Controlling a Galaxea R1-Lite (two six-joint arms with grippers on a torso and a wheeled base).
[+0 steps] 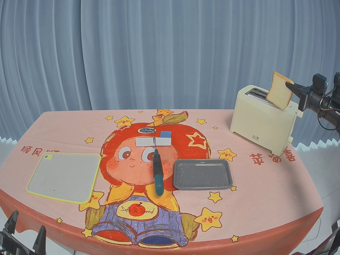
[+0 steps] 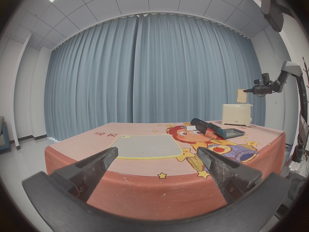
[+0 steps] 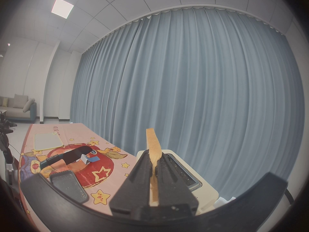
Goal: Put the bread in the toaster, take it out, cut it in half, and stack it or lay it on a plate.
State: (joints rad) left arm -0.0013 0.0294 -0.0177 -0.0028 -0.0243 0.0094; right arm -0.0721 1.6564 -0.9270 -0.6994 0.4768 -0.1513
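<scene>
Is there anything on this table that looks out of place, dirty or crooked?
Only small things: the dark grey rectangular tray carries pale specks, like crumbs, and the teal-handled black knife lies with its blade propped on a white-and-blue block, not flat.

The left gripper (image 2: 156, 152) has two matt black, wedge-shaped fingers (image 2: 90, 168) that taper to blunt tips. Their surfaces are scuffed with pale specks, and each carries a small screw near its base. A broad, curved black bar joins them. The right gripper (image 3: 154, 155) has the same black tapered fingers with flat inner faces. The right arm (image 2: 291, 69) has pale grey links, a black wrist topped by a boxy module, and a thin black cable (image 1: 319, 120).
</scene>
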